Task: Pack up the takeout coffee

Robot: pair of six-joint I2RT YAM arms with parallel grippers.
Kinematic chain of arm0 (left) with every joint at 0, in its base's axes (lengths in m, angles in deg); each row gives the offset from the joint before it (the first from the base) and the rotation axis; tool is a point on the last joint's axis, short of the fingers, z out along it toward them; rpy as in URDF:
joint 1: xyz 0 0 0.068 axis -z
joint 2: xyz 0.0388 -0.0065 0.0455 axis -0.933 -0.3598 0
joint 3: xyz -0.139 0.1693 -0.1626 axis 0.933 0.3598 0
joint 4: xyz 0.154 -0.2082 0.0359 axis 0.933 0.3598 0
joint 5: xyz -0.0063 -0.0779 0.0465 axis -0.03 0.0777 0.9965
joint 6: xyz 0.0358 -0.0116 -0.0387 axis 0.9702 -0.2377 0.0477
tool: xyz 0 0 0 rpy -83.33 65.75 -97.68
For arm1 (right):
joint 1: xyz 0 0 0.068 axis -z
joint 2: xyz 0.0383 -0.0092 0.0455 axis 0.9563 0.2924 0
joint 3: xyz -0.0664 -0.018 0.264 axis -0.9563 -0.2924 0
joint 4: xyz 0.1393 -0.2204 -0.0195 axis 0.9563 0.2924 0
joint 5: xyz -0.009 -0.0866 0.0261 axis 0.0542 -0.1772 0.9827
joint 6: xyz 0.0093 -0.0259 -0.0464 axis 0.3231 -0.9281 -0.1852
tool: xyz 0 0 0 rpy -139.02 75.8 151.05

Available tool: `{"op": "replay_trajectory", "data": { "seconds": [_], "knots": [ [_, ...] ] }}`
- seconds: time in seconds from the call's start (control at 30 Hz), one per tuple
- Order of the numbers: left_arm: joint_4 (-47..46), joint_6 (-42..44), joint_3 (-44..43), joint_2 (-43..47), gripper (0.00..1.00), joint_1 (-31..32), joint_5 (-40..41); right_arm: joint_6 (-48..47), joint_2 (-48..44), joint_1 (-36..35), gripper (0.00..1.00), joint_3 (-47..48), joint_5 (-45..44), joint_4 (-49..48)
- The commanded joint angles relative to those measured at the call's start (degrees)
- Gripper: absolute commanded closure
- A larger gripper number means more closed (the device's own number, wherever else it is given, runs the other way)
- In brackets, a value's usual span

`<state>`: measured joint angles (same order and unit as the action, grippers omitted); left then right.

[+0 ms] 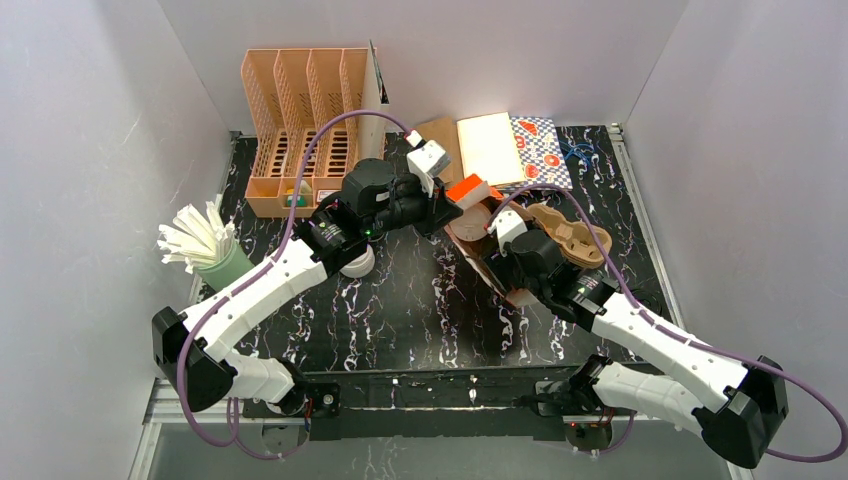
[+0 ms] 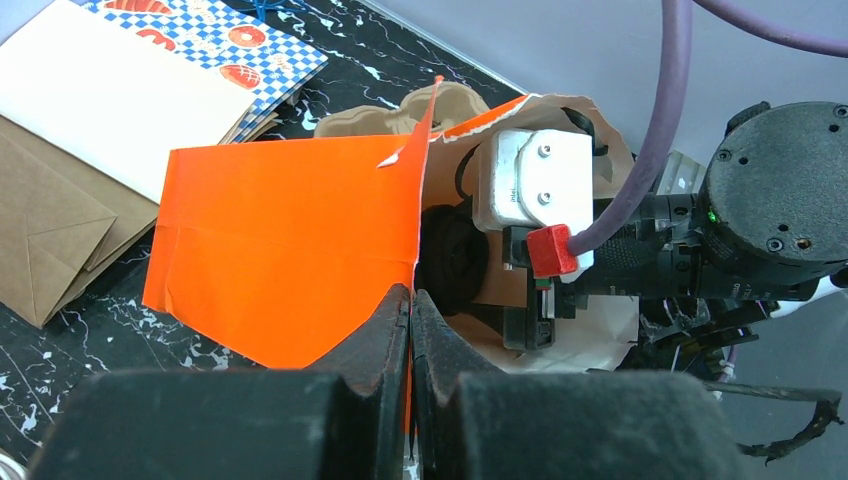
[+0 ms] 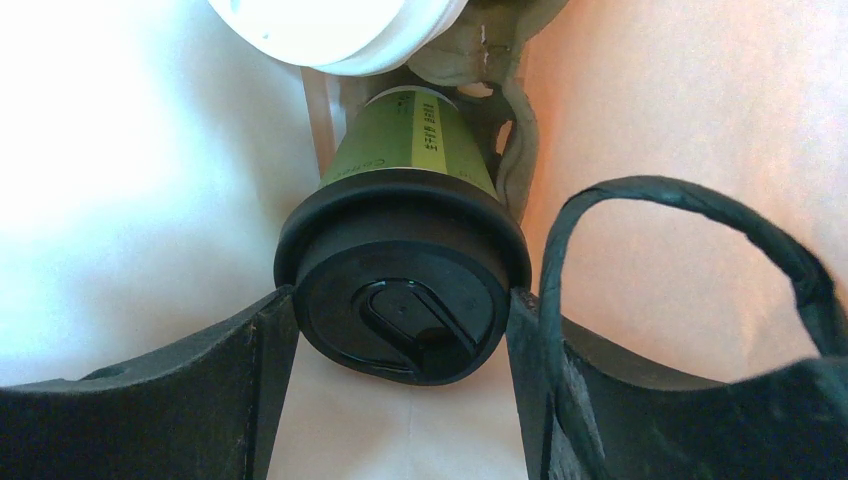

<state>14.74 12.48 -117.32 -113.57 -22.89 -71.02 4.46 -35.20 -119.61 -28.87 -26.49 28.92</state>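
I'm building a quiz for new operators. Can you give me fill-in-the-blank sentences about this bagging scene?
1. The left gripper is shut on the rim of a paper bag whose colour is ____.
2. The right gripper clasps a green cup whose lid is ____.
3. The other lid, at the top of the right wrist view, is ____.
Missing words: orange; black; white.

It looked like a robotics lab's test cell. Plain white panels (image 1: 90,130) boxed in a black marbled surface (image 1: 420,310). A cabled left arm (image 1: 270,285) and right arm (image 1: 645,335) were bolted at its near edge. Paper bags (image 1: 490,148) and a peach desk organizer (image 1: 300,95) sat along the back.
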Motion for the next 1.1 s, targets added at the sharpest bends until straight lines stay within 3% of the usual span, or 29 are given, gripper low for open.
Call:
{"op": "replay_trajectory", "data": {
  "seconds": [0.0, 0.17, 0.73, 1.07],
  "knots": [
    [-0.45, -0.25, -0.86, 1.64, 1.00, -0.17, -0.26, 1.89, -1.29, 0.20, 0.99, 2.13, 0.21, 1.39],
    [1.01, -0.92, -1.44, 1.37, 1.00, -0.26, 0.25, 3.80, 0.03, 0.21, 0.99, 6.83, 0.69, 6.42],
    [-0.06, -3.87, 1.02, 2.59, 1.00, -0.58, -1.50, -0.44, 1.56, 0.20, 0.99, 6.09, -1.71, 1.98],
    [-2.23, -10.22, 2.26, 2.99, 1.00, -3.92, -3.57, -0.96, 4.70, 0.20, 0.99, 9.07, -1.17, 5.53]
  ]
}}
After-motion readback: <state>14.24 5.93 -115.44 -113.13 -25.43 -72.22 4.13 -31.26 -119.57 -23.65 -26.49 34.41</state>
